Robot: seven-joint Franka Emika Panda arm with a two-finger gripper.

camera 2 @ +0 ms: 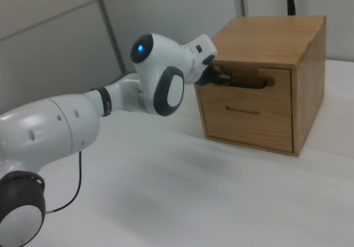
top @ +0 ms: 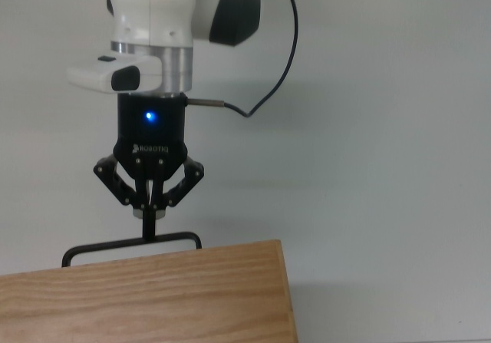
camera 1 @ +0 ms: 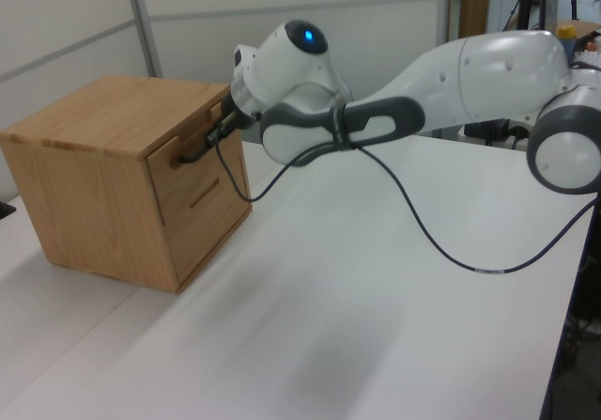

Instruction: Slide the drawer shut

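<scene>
- The tool [top: 151, 222] hangs from the white arm with its fingers pressed together into one narrow tip. They pinch nothing, and the tip touches the black handle [top: 130, 245] near the middle of the bar.
- The cabinet [camera 1: 103, 171] stands on the white worktop [top: 368, 166]. It is the largest thing here, and the drawer opening faces the arm.
- The drawer [camera 2: 251, 89] sits in the upper front of the cabinet. In the right view its front panel looks flush with the front of the cabinet, so I judge it is pushed fully in, or almost.
- From the tool, the drawer lies straight ahead, toward the bottom edge of the top view. The handle bar runs from left to right in the top view, across the line of the push.
- Any further push should go square to the bar, straight into the cabinet. In the top view the drawer box is hidden under the cabinet top, so I cannot see if a small gap remains.
</scene>
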